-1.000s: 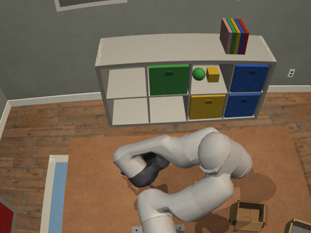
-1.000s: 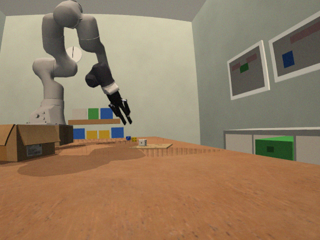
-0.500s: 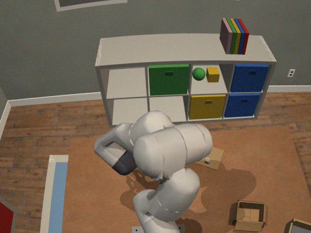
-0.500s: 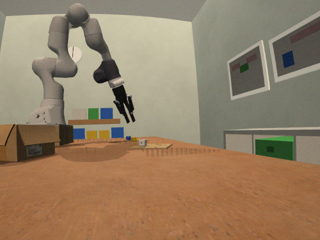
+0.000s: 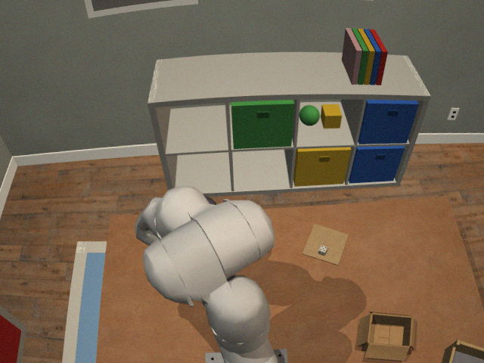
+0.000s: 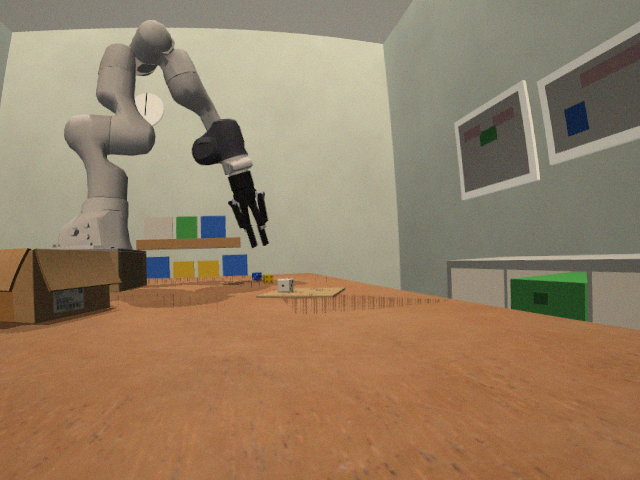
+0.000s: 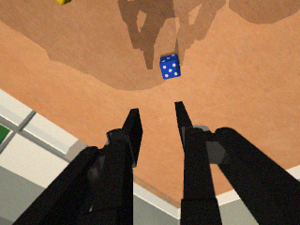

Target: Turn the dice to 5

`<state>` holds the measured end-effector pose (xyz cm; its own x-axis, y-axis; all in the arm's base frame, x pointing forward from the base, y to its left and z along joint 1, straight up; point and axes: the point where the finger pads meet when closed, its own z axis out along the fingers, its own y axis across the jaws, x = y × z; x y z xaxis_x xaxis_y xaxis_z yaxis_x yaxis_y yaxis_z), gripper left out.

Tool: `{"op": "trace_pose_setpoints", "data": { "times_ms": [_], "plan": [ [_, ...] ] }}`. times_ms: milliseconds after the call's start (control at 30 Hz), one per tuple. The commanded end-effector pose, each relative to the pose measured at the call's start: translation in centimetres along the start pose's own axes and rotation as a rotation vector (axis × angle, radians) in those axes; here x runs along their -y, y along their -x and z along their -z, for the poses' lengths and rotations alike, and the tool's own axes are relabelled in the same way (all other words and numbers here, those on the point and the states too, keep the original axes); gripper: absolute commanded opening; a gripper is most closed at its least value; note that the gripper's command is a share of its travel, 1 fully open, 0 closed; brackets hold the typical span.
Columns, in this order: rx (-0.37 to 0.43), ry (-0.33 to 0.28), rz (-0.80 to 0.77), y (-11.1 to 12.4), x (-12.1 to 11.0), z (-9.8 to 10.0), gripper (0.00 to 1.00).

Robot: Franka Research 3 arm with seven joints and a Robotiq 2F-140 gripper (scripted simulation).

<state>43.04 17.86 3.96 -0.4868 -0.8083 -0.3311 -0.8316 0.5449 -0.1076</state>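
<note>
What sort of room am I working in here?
Probably a playroom or living room: a cube shelf unit with coloured bins and books, wood flooring, and framed pictures on the walls.

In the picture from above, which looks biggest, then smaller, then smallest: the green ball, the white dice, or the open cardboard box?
1. Open cardboard box, easily the largest.
2. Green ball in the shelf.
3. White die on the mat, smallest.

These are looks only; the things sit at different distances from the camera.
</note>
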Motion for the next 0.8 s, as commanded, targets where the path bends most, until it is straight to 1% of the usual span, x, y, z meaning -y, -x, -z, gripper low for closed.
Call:
{"op": "trace_pose_setpoints", "data": {
  "times_ms": [0,267,333,467,567,767],
  "plan": [
    [-0.123,0.092,-0.072,0.3,-1.1,0.0,0.32],
    [-0.179,0.093,-0.069,0.7,-1.1,0.4,0.32],
    [-0.179,0.093,-0.069,0.7,-1.1,0.4,0.32],
    [-0.241,0.109,-0.064,1.9,-1.5,0.8,0.32],
    [-0.261,0.111,-0.063,2.1,-1.5,0.9,0.32],
    [-0.328,0.101,-0.062,1.9,-1.1,0.7,0.32]
  ]
}}
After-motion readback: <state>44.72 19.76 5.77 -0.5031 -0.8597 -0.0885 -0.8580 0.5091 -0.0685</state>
